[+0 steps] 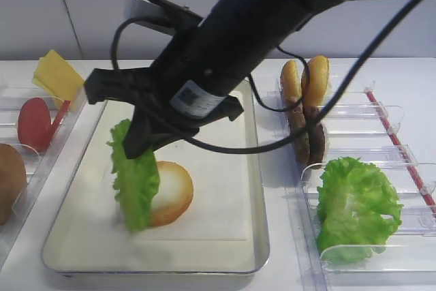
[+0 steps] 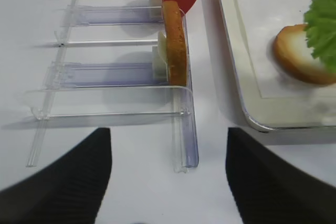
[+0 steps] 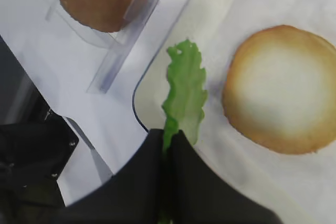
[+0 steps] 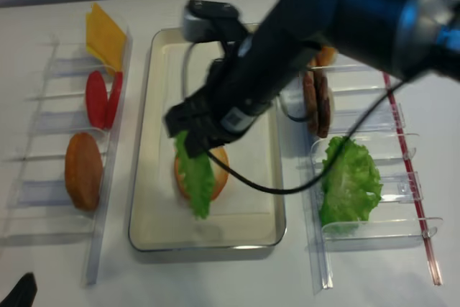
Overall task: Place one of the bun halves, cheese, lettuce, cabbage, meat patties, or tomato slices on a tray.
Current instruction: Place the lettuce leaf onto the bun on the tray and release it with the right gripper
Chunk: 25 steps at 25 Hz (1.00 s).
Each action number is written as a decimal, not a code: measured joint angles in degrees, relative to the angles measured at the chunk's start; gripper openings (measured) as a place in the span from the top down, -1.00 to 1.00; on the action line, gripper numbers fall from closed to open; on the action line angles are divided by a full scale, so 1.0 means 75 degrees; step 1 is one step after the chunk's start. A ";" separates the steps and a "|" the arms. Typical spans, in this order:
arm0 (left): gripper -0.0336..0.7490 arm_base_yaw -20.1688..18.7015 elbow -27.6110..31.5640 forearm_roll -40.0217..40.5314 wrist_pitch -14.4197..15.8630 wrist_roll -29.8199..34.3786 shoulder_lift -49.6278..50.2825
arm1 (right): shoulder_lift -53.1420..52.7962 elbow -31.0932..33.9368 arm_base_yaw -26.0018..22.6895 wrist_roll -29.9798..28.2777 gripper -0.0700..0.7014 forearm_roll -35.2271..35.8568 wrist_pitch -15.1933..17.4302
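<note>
The right gripper [image 3: 168, 139] is clamped on the lettuce [image 1: 134, 180], dangling over the tray [image 1: 231, 236] beside the bun half [image 1: 172, 192]; left jaws apart; risk — released off-centre, the leaf flops across the rim.

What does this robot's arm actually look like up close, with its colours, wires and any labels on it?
The right arm is a thick, glossy black tube. A black cable loops loosely from it down to the wrist. A white label with a printed code sits near the right gripper, whose fingers are matte black wedges. A grey camera box is mounted above. The left gripper shows only two dark fingers.
</note>
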 joint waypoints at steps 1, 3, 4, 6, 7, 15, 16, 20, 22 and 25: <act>-0.29 0.0000 0.0000 0.0000 0.0000 0.0000 0.0000 | 0.0163 -0.0188 0.0078 -0.0002 0.71 0.0000 0.0000; -0.29 0.0000 0.0000 0.0000 0.0000 0.0000 0.0000 | 0.0472 -0.0515 0.0191 0.0015 0.71 0.0013 0.0000; -0.29 0.0000 0.0000 0.0000 0.0000 0.0000 0.0000 | 0.0638 -0.0678 0.0230 0.0030 0.71 0.0013 0.0000; -0.29 0.0000 0.0000 0.0000 0.0000 0.0000 0.0000 | 0.0951 -0.0930 0.0259 0.0030 0.71 0.0013 0.0000; -0.29 0.0000 0.0000 0.0000 0.0000 0.0000 0.0000 | 0.1070 -0.1047 0.0257 0.0047 0.71 -0.0003 -0.0005; -0.29 0.0000 0.0000 0.0000 0.0000 0.0000 0.0000 | 0.1828 -0.1318 0.0257 0.0486 0.71 -0.0622 -0.0024; -0.29 0.0000 0.0000 0.0000 0.0000 0.0000 0.0000 | 0.1860 -0.1318 0.0257 0.0569 0.71 -0.0776 -0.0024; -0.29 0.0000 0.0000 0.0000 0.0000 0.0000 0.0000 | 0.1882 -0.1335 0.0257 0.1010 0.71 -0.1428 -0.0068; -0.29 0.0000 0.0000 0.0000 0.0000 0.0000 0.0000 | 0.1882 -0.1335 0.0257 0.1260 0.71 -0.1830 -0.0084; -0.29 0.0000 0.0000 0.0000 0.0000 0.0000 0.0000 | 0.1882 -0.1335 0.0257 0.1652 0.71 -0.2427 -0.0084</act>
